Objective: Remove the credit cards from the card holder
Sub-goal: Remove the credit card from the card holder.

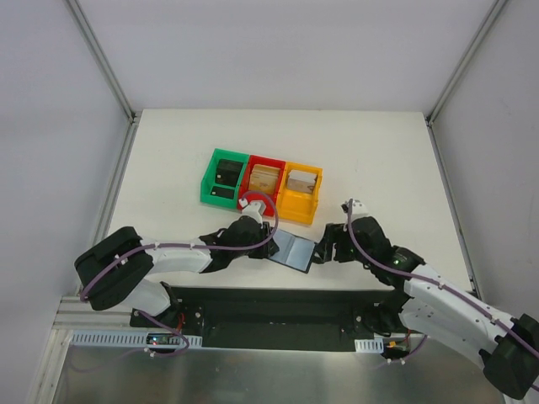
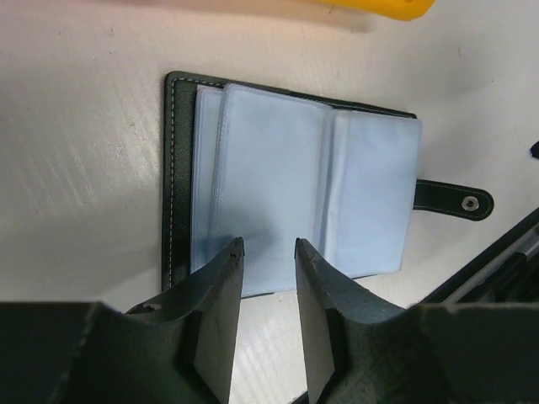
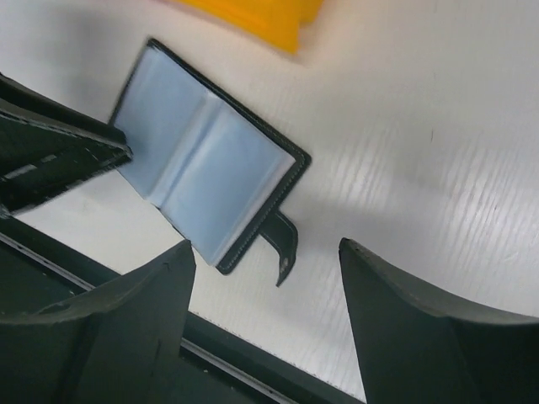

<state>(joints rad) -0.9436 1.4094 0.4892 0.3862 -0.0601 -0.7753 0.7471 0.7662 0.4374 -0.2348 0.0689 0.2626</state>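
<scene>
1. Lying open and flat on the white table [image 1: 168, 160], the card holder [image 2: 295, 194] is a dark green, leather-like rectangular cover with pale stitching along its edge. It sits near the front edge, between the two grippers and just before the bins.
2. Sleeves [image 2: 370, 194]: clear, bluish plastic pages, glossy and slightly bowed, fanned over the cover. Whether cards sit inside cannot be told.
3. Strap [image 2: 450, 200]: short rounded tab with a metal snap, sticking out from the holder's right edge and curving up off the table.
4. Left gripper [image 2: 268, 252]: matte black, wedge-shaped fingers with a narrow gap between them, tips over the near edge of the sleeves, gripping nothing. The arm reaches in low from the left, forearm nearly level.
5. Right gripper [image 3: 265, 246]: fingers spread wide, empty, above the table just beside the strap side of the holder. The arm is bent at the elbow and angles in from the right.
6. Bins: three small, moulded plastic trays in a touching row, green bin [image 1: 223, 177], red bin [image 1: 263, 179] and yellow bin [image 1: 301, 192], each holding indistinct items.
</scene>
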